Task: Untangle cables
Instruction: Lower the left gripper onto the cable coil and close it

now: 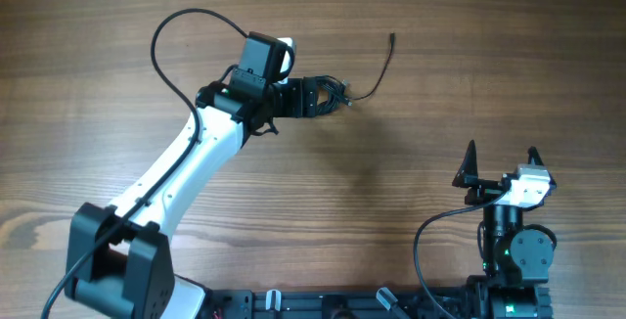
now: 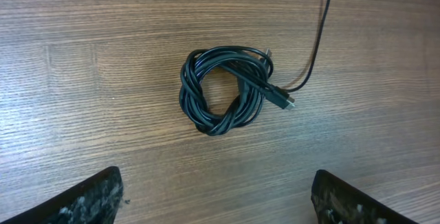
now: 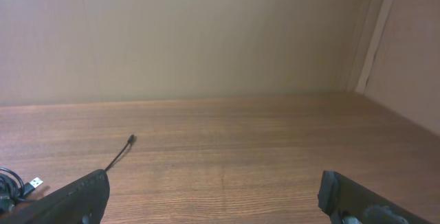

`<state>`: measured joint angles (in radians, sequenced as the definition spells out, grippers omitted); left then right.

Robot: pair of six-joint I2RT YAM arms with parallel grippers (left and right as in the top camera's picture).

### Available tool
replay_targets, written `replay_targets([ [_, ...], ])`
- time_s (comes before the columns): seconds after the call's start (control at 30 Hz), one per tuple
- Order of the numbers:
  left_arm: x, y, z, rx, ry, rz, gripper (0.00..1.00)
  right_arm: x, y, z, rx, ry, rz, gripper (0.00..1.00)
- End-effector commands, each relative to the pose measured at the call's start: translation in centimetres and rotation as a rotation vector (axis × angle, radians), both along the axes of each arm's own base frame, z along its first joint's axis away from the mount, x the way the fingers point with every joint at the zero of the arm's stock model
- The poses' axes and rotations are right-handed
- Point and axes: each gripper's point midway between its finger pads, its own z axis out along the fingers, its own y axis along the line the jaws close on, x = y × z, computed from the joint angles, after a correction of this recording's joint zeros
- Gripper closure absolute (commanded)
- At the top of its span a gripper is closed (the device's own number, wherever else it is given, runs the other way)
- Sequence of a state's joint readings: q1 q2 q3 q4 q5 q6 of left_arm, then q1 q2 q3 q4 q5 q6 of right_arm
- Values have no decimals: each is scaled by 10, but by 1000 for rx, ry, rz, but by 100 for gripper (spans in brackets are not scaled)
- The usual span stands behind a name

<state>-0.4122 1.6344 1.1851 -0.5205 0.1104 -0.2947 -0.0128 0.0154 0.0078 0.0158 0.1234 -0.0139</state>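
Two arms share one broad wooden table. My left arm, the white one, reaches from the near left corner out toward the middle of the far half. My right arm sits folded at the near right edge, well apart from the work.

The left gripper hangs directly over the cables with its jaws spread wide and nothing between them. In the left wrist view both fingers show at the bottom corners, clear of the cords. The right gripper is likewise released and empty, aimed across the table toward the back wall.

The cables lie flat on the wood as a small, tight ring of several black loops wound together, roughly round, so it has no clear long axis. From its right side one loose strand runs out a little to the right and then bends away from me. Its long axis goes toward the far edge, and its tip points that way. A short plug end lies across the ring, pointing out to the lower right in the left wrist view, just beside where the loose strand leaves.
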Motion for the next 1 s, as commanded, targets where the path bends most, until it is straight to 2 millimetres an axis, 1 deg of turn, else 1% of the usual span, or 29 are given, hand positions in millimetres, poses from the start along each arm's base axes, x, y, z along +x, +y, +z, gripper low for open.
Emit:
replay_targets([
  [0.0, 6, -5, -14, 6, 23, -17, 16, 0, 3, 1, -12, -8, 15, 0],
  [0.1, 11, -7, -24, 26, 17, -49, 24, 0, 3, 1, -12, -8, 15, 0],
  [0.23, 17, -10, -35, 44, 4, -80, 29, 0, 3, 1, -12, -8, 15, 0],
  [0.33, 22, -13, -43, 53, -5, -97, 30, 0, 3, 1, -12, -8, 15, 0],
  [0.5, 37, -19, -65, 47, -19, -96, 29, 0, 3, 1, -12, -8, 15, 0],
  [0.6, 46, -23, -76, 41, -38, -95, 32, 0, 3, 1, -12, -8, 15, 0],
  [0.63, 50, -23, -78, 41, -49, -92, 34, 0, 3, 1, -12, -8, 15, 0],
  [0.73, 62, -24, -87, 49, -83, -76, 45, 0, 3, 1, -12, -8, 15, 0],
  [0.77, 64, -25, -90, 47, -88, -77, 47, 0, 3, 1, -12, -8, 15, 0],
  [0.87, 65, -26, -104, 50, -73, -75, 52, 0, 3, 1, -12, -8, 15, 0],
  [0.93, 62, -25, -115, 58, -49, -74, 64, 0, 3, 1, -12, -8, 15, 0],
  [0.97, 60, -24, -119, 58, -32, -66, 67, 0, 3, 1, -12, -8, 15, 0],
])
